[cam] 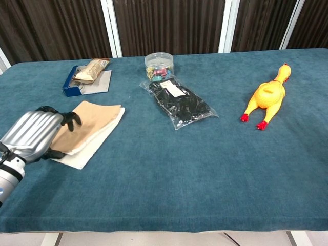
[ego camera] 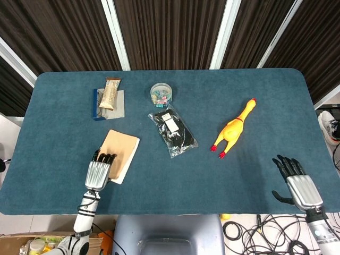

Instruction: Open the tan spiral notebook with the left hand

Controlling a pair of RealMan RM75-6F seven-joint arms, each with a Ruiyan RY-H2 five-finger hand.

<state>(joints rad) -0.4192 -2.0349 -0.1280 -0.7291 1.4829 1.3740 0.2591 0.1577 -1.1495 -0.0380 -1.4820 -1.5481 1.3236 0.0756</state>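
Observation:
The tan spiral notebook (ego camera: 122, 148) lies near the table's front left. In the chest view its tan cover (cam: 95, 117) is lifted off the white pages (cam: 82, 156), which show along the near edge. My left hand (ego camera: 98, 173) is at the notebook's near left edge. In the chest view the left hand (cam: 32, 136) grips the cover's edge, dark fingers on top and thumb beneath. My right hand (ego camera: 298, 182) hovers at the front right edge with fingers spread, holding nothing; only the head view shows it.
A snack bar on a blue-edged box (ego camera: 109, 98) lies at the back left. A clear tub of clips (ego camera: 161, 93) and a black bagged item (ego camera: 172, 130) sit mid-table. A yellow rubber chicken (ego camera: 234, 127) lies to the right.

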